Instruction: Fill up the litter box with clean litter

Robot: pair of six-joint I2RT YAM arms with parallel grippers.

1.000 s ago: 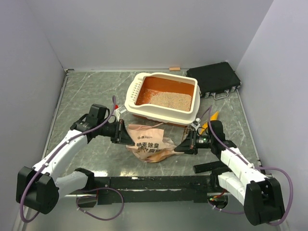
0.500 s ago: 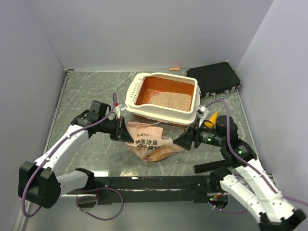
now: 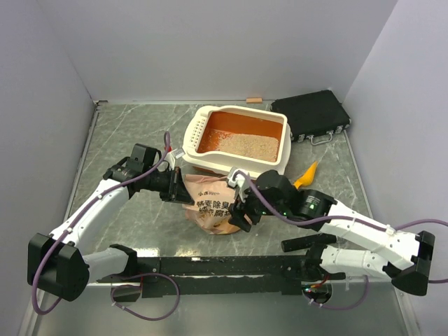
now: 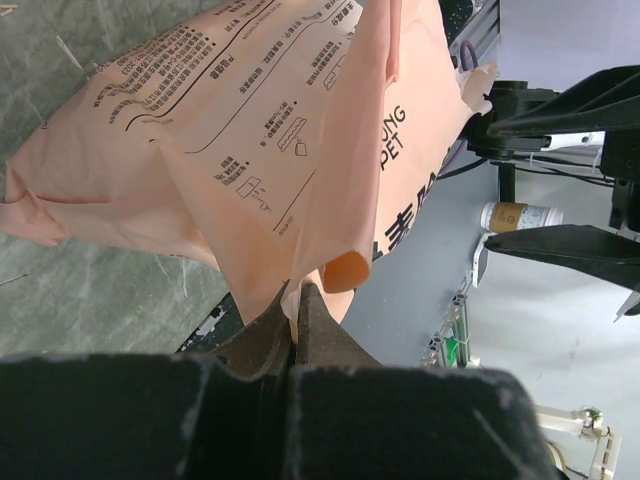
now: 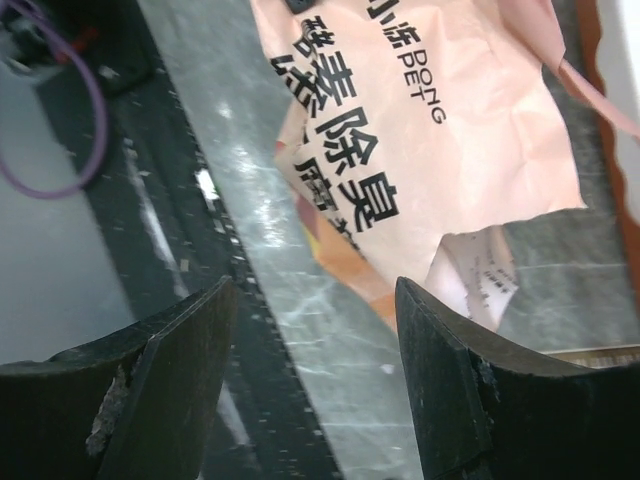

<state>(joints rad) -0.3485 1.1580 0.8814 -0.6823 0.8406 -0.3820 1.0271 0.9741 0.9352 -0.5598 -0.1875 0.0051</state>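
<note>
On the left side of the grey marbled bench (image 3: 126, 133), the left arm reaches toward the middle, and its tool (image 3: 180, 192) is closed tight on a fold at the left edge of the crumpled tan paper bag (image 3: 213, 206). The left wrist view shows that tool (image 4: 297, 300) with its jaws pressed together on a pinch of paper, while the rest of the bag (image 4: 250, 130) spreads beyond it with dark printed lines on its face. The bag lies on the bench just in front of the litter box (image 3: 189, 143), which sits toward the back centre, its slotted short side facing left. A patch of clean litter (image 3: 245, 145) covers the near part of its orange floor; the far part is bare. At the bag's right end the right tool (image 3: 238, 210) stands open, its jaws spread wide. From the right wrist, that tool (image 5: 312, 290) frames the bag's bold dark characters (image 5: 430, 130); whether the fingers touch the paper cannot be told. Further right, a small orange-yellow scoop (image 3: 306, 175) lies on the bench, and a black flat case (image 3: 311, 114) rests in the far right corner.
</note>
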